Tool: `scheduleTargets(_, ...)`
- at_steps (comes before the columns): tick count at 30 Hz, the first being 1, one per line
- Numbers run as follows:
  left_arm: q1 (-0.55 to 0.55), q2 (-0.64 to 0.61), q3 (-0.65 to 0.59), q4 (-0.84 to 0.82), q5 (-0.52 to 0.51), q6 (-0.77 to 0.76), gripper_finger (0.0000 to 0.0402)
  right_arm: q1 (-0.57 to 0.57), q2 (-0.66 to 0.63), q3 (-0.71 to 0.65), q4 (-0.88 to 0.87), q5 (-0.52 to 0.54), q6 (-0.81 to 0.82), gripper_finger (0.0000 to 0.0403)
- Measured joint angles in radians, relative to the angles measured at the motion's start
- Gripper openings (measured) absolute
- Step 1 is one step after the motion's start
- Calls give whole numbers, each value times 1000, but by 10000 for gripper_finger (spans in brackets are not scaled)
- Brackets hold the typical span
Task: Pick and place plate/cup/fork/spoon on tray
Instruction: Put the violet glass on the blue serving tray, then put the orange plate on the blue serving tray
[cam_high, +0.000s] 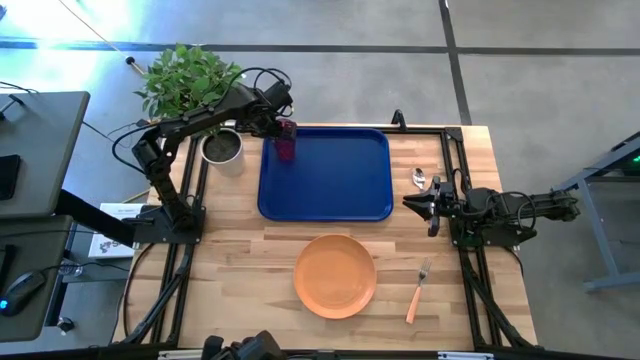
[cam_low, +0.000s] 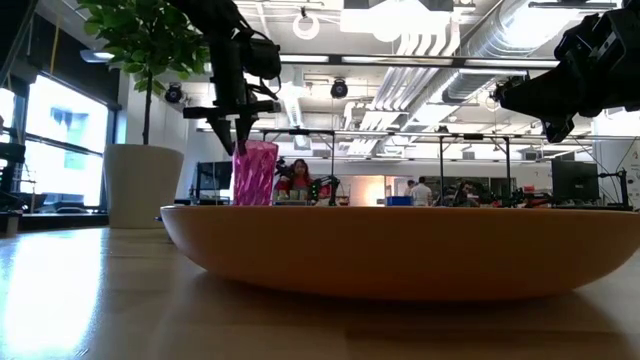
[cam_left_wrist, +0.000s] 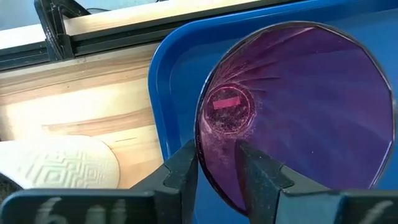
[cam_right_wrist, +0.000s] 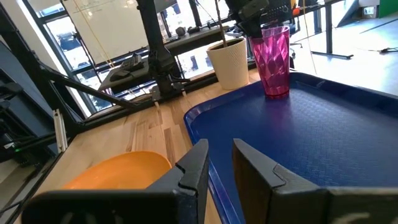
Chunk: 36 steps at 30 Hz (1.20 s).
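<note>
The pink cup (cam_high: 286, 141) stands upright in the far left corner of the blue tray (cam_high: 340, 190). My left gripper (cam_left_wrist: 221, 171) is slightly open around the cup's rim from above. It also shows in the low view (cam_low: 240, 125) and over the cup (cam_right_wrist: 275, 56) in the right wrist view. The orange plate (cam_high: 335, 275) lies on the table near the front edge. The fork (cam_high: 418, 291) lies to its right. The spoon (cam_high: 420, 180) lies by the tray's right side. My right gripper (cam_high: 428, 207) hovers there, narrowly open and empty. My left gripper has let go of the cup's wall at the rim (cam_left_wrist: 208, 163), one finger inside the cup (cam_left_wrist: 261, 177) and one outside (cam_left_wrist: 183, 171). The fingers point down from above. The cup is upright, and its base (cam_right_wrist: 277, 93) seems to rest on the tray's floor.
A white plant pot (cam_high: 222, 146) with a green plant stands just left of the tray's far left corner, close to my left arm. Black frame rails run along the table's left and right sides. Bare wood lies between tray and plate.
</note>
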Motion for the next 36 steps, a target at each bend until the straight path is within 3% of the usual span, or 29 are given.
scheduleTargets(7, 0, 0, 5, -4, 0, 0, 106, 0, 0, 0, 0, 0, 0, 62)
scheduleTargets(36, -39, -4, 243, -71, -21, 141, 106, 0, 0, 0, 0, 0, 0, 62)
